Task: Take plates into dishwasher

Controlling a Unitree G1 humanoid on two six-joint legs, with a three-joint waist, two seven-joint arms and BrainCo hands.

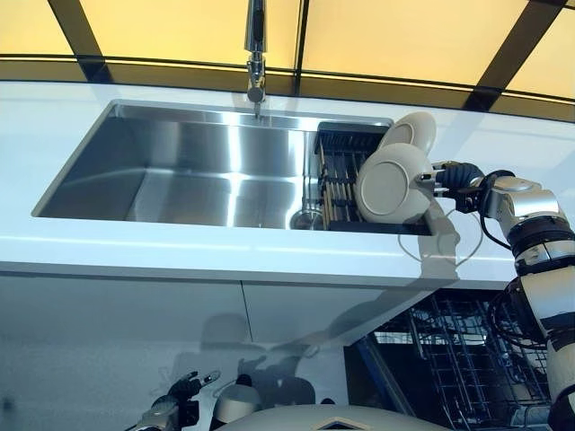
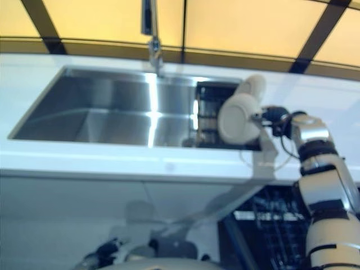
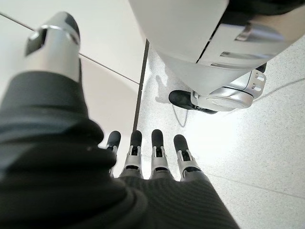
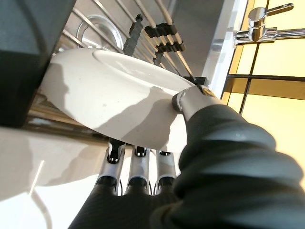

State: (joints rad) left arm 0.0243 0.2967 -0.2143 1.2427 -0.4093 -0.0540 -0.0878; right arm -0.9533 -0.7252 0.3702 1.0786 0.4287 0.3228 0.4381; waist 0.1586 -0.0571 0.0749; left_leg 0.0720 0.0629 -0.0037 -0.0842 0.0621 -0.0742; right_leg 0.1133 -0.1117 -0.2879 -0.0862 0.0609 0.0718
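Barely started here: right hand (image 1: 449,176) pinching the front plate (image 1: 392,183) between thumb and fingers (image 4: 136,160) over the sink rack (image 1: 340,171), second plate (image 1: 409,131) behind, dishwasher (image 1: 458,364) below unloaded, left hand (image 3: 143,157) relaxed, empty

- warm yellow light glows from the window panels (image 1: 404,36) behind the faucet (image 1: 256,54).
- bright glare streaks down the steel sink (image 1: 180,171).
- right eye view blurred; soft shadows under the counter (image 1: 135,251).
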